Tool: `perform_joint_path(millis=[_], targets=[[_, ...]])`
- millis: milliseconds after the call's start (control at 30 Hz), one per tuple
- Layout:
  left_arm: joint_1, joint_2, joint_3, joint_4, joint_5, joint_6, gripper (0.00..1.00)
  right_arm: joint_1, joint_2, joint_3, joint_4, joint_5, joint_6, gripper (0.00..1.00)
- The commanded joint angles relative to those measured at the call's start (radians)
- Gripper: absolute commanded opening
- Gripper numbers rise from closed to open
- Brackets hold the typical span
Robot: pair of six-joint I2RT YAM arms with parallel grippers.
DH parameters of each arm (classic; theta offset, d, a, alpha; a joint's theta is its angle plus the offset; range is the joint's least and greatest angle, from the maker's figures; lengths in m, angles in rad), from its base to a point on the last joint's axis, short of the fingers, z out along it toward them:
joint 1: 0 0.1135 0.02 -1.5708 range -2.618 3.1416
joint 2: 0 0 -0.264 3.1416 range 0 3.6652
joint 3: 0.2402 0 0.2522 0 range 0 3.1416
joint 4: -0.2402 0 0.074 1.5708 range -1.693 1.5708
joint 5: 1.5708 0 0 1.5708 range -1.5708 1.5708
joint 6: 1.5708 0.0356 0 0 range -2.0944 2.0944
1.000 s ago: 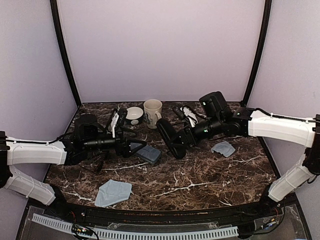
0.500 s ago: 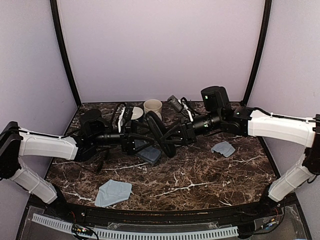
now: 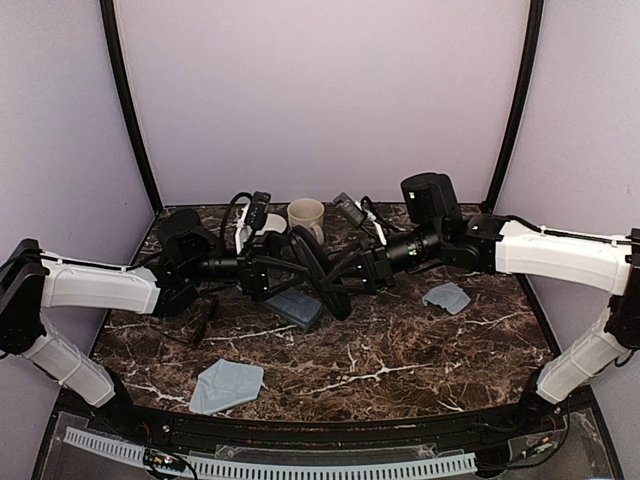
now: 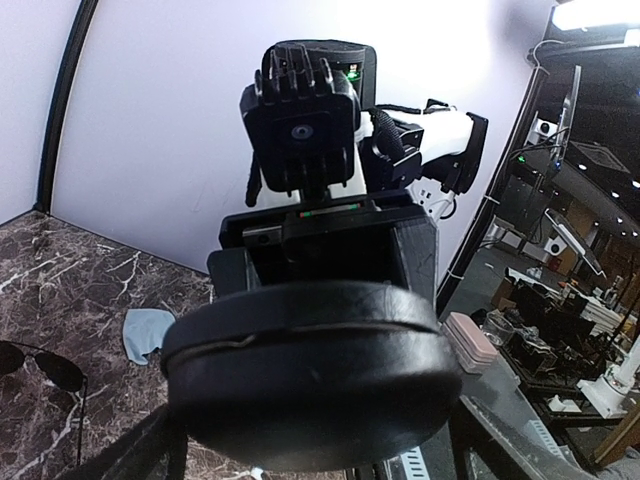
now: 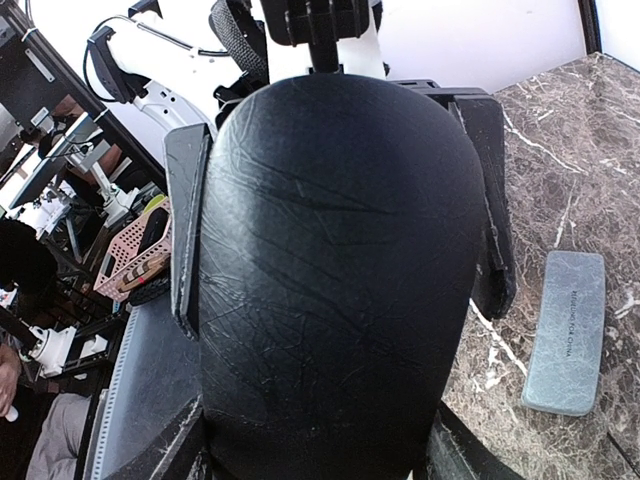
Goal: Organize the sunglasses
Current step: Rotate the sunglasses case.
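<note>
From above, my right hand (image 3: 345,282) is clamped on the black oval case (image 3: 312,262). My left hand (image 3: 272,272) is spread wide around its other end. My left wrist view shows the thin wire sunglasses (image 4: 40,368) lying low, to that hand's left. They look light, bendy and easy to scratch, so I would pinch the bridge. My right wrist view shows the case filling my grip.

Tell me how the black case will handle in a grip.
The black case is probably stiff: it holds its domed shape in the right hand. Its rounded, faintly creased shell may pivot or slip. Set down, it could rock on that curve.
</note>
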Motion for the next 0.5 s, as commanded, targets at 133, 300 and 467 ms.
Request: perform_joint_path(millis=[133, 300, 467], targets=[[-0.004, 0.01, 0.031, 0.017, 0.028, -0.01, 0.87, 0.013, 0.002, 0.024, 0.04, -0.012, -0.021, 0.17], [-0.004, 0.02, 0.034, 0.026, 0.033, -0.021, 0.86, 0.015, 0.004, 0.023, 0.04, 0.004, -0.027, 0.17], [-0.005, 0.021, 0.036, 0.028, 0.032, -0.024, 0.83, 0.017, 0.003, 0.0, 0.039, 0.008, -0.029, 0.16]])
